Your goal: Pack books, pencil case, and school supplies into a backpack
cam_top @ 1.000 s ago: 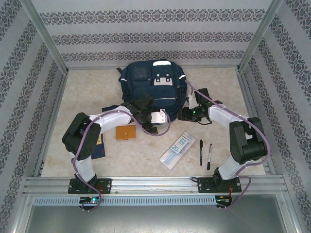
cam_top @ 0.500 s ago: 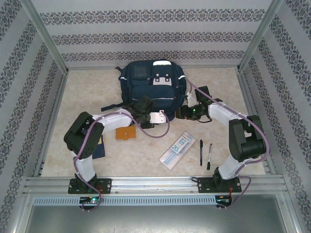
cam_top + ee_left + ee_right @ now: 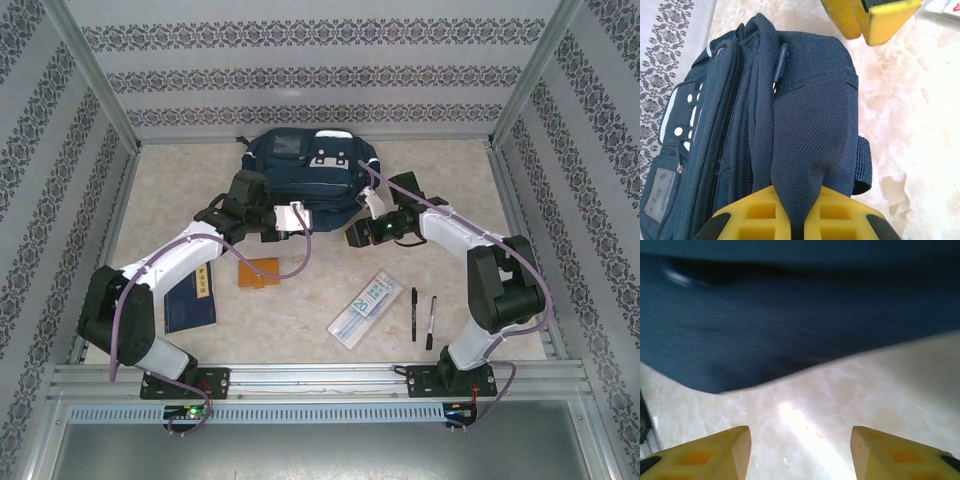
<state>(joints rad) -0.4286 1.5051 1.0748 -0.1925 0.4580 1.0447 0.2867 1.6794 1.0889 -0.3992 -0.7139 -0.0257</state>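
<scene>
The navy backpack [image 3: 305, 165] lies at the back of the table. My left gripper [image 3: 300, 212] is shut on a fold of its fabric at the near edge; in the left wrist view the cloth [image 3: 810, 115] is pinched between the yellow fingers [image 3: 760, 215]. My right gripper [image 3: 346, 235] hovers open just right of that spot, over bare table beside the backpack's edge [image 3: 790, 325], with nothing between its fingers [image 3: 715, 452]. The orange notebook [image 3: 259, 272], the navy book [image 3: 190, 298], the pencil case [image 3: 366, 308] and two black pens [image 3: 414, 300] [image 3: 431, 320] lie on the table in front.
Patterned walls and metal rails [image 3: 110, 240] fence the table on three sides. The navy book lies under the left forearm. Bare table surface [image 3: 300, 300] separates the notebook from the pencil case.
My left gripper closed on the backpack's near edge and the arm swung left and back, bunching the bag toward the rear. My right gripper slid slightly left and opened a little wider.
</scene>
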